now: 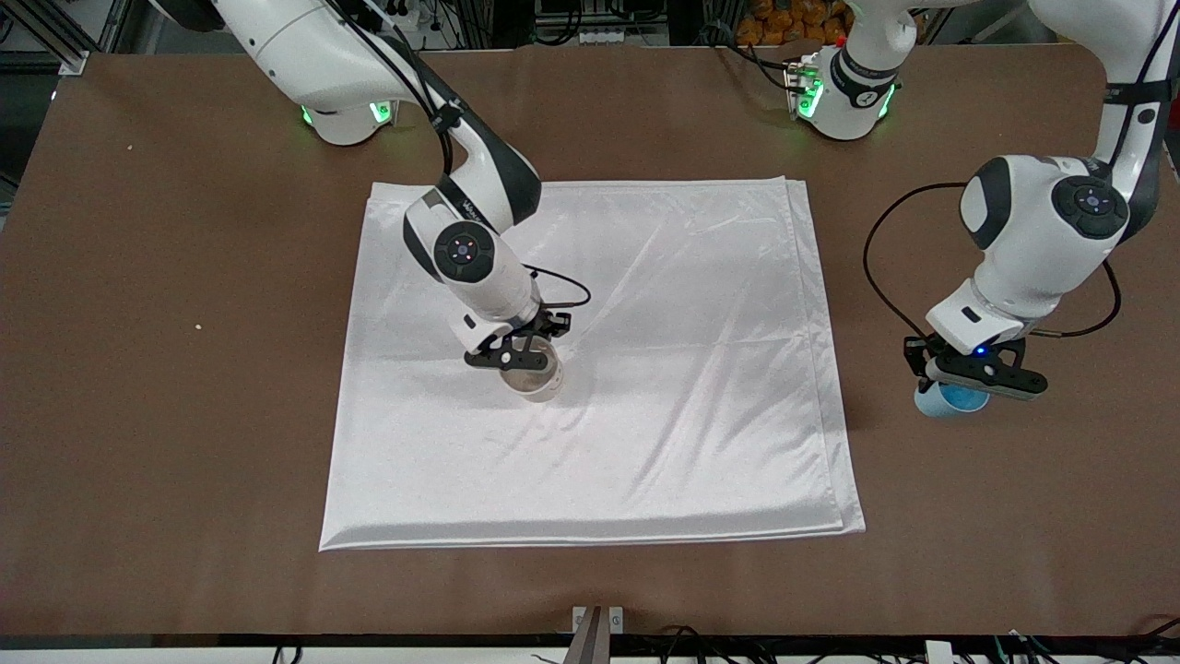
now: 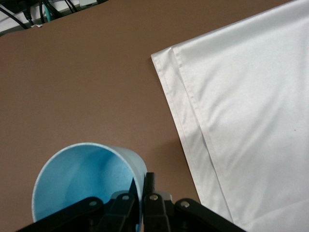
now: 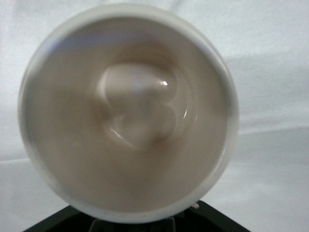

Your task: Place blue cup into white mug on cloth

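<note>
The white mug (image 1: pixel 535 380) is held upright above the cloth (image 1: pixel 691 369), toward its right arm's side. My right gripper (image 1: pixel 521 354) sits low over the mug's rim and is shut on it at the handle side. The handle and fingertips are hidden. In the right wrist view the empty mug (image 3: pixel 128 113) fills the frame. The blue cup (image 1: pixel 949 400) is held above the bare table off the cloth's edge, at the left arm's end. My left gripper (image 1: pixel 970 378) is shut on its wall. In the left wrist view one finger is inside the cup (image 2: pixel 82 181) and one is outside.
The brown table (image 1: pixel 184 415) surrounds the cloth on all sides. The cloth's doubled edge (image 2: pixel 186 121) lies a short way from the blue cup. Both arm bases stand along the table's edge farthest from the front camera.
</note>
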Controlling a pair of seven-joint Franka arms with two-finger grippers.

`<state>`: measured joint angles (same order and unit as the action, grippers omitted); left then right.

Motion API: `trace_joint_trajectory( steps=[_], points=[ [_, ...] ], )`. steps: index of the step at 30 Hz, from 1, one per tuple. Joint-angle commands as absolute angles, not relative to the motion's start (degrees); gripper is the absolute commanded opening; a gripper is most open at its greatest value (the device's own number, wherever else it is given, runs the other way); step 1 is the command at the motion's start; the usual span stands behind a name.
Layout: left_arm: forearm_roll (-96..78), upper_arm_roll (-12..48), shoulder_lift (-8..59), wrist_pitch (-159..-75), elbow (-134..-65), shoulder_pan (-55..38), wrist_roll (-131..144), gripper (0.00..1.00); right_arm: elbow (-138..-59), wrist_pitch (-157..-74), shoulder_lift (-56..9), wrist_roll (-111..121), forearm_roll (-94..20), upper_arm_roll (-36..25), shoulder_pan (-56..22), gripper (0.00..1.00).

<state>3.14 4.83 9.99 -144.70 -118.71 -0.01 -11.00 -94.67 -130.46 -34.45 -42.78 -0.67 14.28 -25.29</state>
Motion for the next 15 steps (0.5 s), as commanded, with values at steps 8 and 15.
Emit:
trace_joint_trajectory(
  steps=[8,15],
  points=[
    [3.43,7.12,0.53,-127.19,-115.32,0.00,-10.37,0.00,-92.99,-133.68,-38.67,-46.31,0.62,9.85,-30.32,0.00],
    [3.34,9.57,0.35,-125.42,-114.79,0.00,-7.56,0.00,-92.99,-135.44,-39.99,-47.02,0.62,8.26,-32.17,0.00]
  ],
)
